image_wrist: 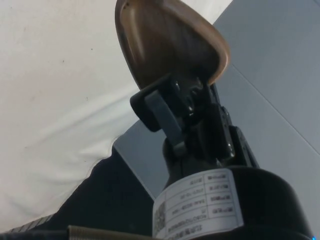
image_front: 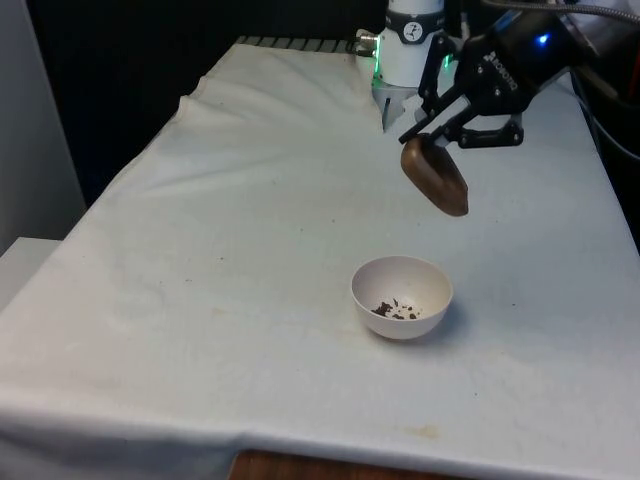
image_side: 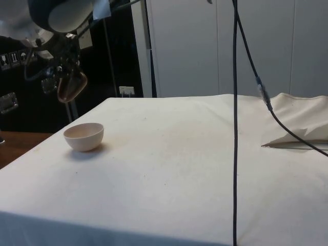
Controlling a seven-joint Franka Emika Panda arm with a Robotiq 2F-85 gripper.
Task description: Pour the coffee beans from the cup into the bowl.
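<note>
- The brown cup (image_front: 436, 176) is in the air, tipped partway, and its mouth points sideways.
- The claw (image_front: 447, 131) is clenched on the rim of the cup; in the wrist view one finger (image_wrist: 161, 113) presses on the cup wall from outside.
- The white bowl stands on the cloth (image_front: 220, 280), below the claw and a little toward the near edge of the table. It is well apart from the cup.
- Some dark coffee beans (image_front: 397, 309) lie already on the bottom of the bowl.
- I judge that the pouring is almost done or is finishing now. I cannot tell if beans remain inside the cup.
- To do this step well, keep the cup mouth over the middle of the bowl and turn the wrist slowly, so that no bean falls on the cloth beside the bowl.
</note>
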